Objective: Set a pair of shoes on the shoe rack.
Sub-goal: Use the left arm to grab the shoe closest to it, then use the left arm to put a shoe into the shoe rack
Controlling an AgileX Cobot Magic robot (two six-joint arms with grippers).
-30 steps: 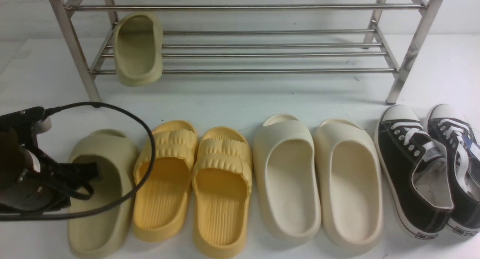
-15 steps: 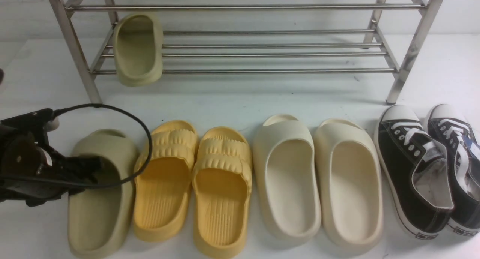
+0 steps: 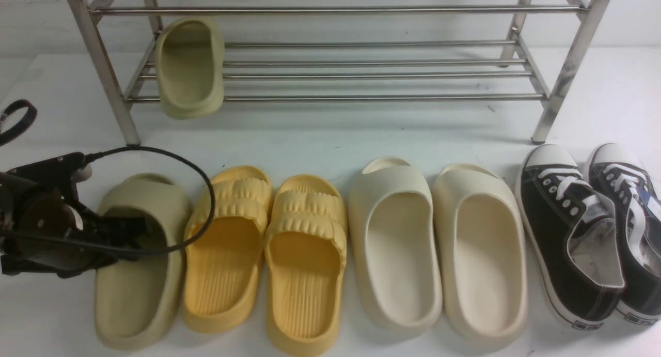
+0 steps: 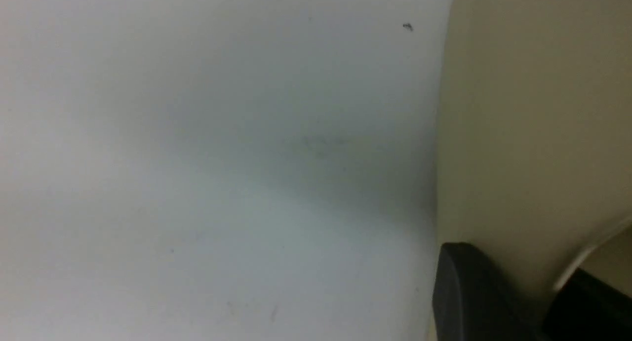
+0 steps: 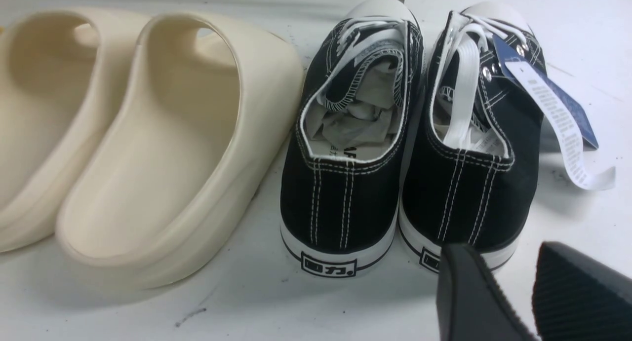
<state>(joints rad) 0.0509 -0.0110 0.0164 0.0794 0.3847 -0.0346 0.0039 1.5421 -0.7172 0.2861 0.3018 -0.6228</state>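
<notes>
I count one olive slipper [image 3: 191, 106] on the rack [image 3: 330, 97]; its mate [image 3: 131, 331] remains below, its side wall pinched by my left pincer [image 4: 535, 301]. Right pincer [image 5: 508, 291]: spread.

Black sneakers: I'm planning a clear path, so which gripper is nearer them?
The right: the right gripper hangs close by the black sneakers; the left gripper is at the olive slide.

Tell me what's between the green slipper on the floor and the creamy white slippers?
Two yellow ribbed slippers lie side by side there, as the front view shows.
</notes>
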